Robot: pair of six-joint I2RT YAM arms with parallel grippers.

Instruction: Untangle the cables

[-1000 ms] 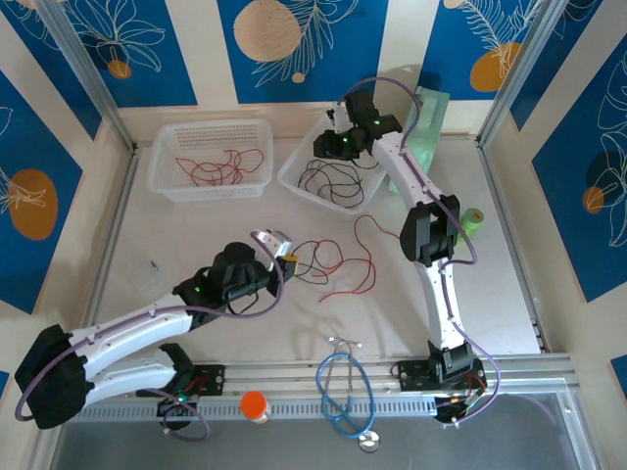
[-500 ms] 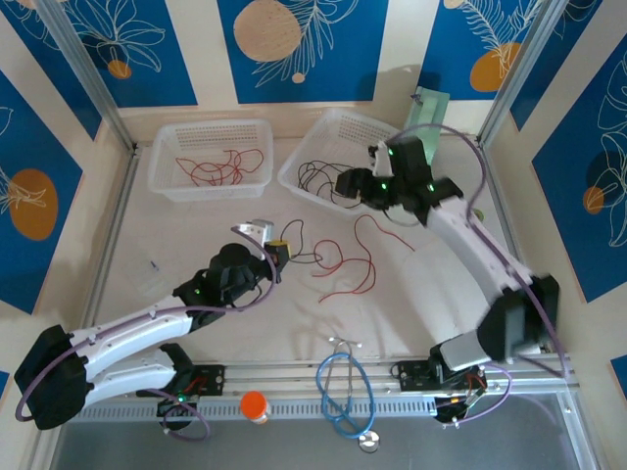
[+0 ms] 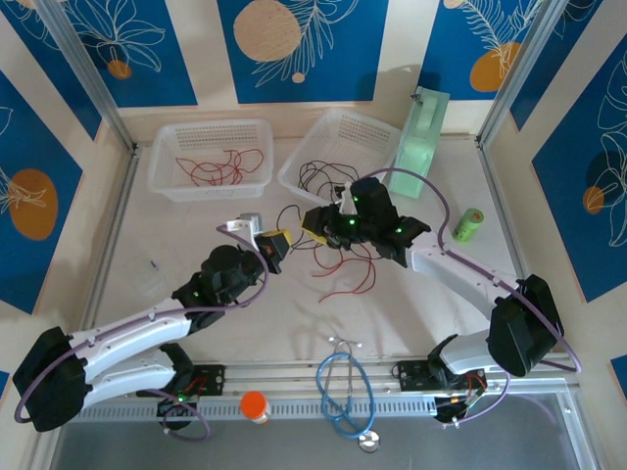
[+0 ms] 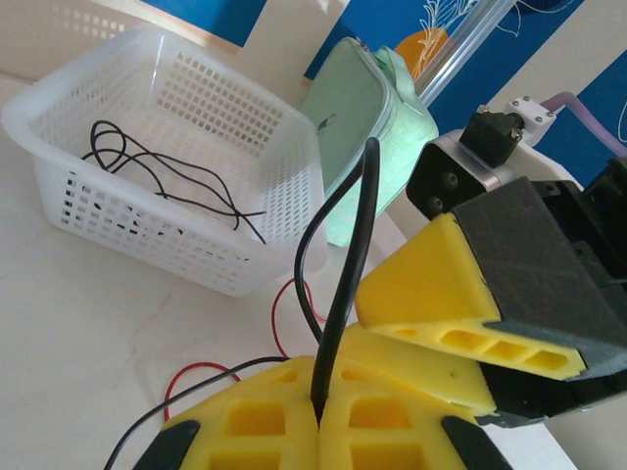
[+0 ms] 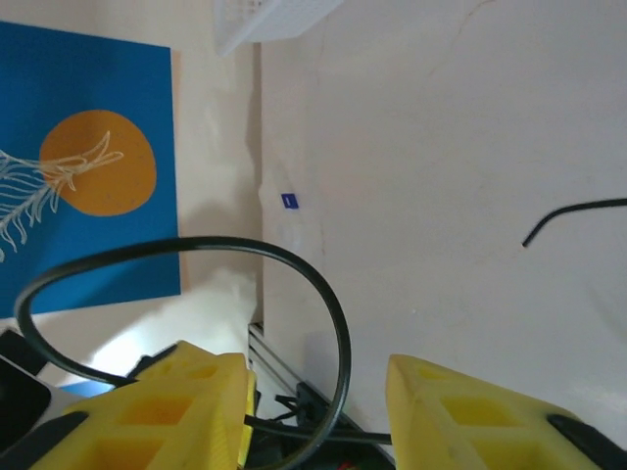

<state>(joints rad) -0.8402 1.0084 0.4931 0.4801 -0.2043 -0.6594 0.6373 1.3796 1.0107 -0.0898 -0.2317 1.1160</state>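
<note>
Loose red and black cables (image 3: 345,262) lie tangled mid-table. My left gripper (image 3: 274,242) is shut on a black cable (image 4: 343,264) that rises from between its yellow fingertips. My right gripper (image 3: 315,221) hovers just to its right, its yellow fingers (image 4: 441,289) close above the left ones. The right gripper (image 5: 318,416) is open, and a black cable loop (image 5: 338,313) curves through the gap without being pinched. More red cables (image 3: 211,171) lie in the left basket, and black cables (image 3: 328,178) in the right one.
Two white baskets (image 3: 211,127) (image 3: 358,119) stand at the back, with a green pouch (image 3: 423,132) leaning beside the right one. A green roll (image 3: 470,224) lies to the right. A blue stethoscope (image 3: 343,392) and an orange object (image 3: 254,404) sit at the front rail.
My right arm swung from over the right basket down to mid-table, beside the left gripper. The left gripper rose a little toward the back, still shut on the black cable.
</note>
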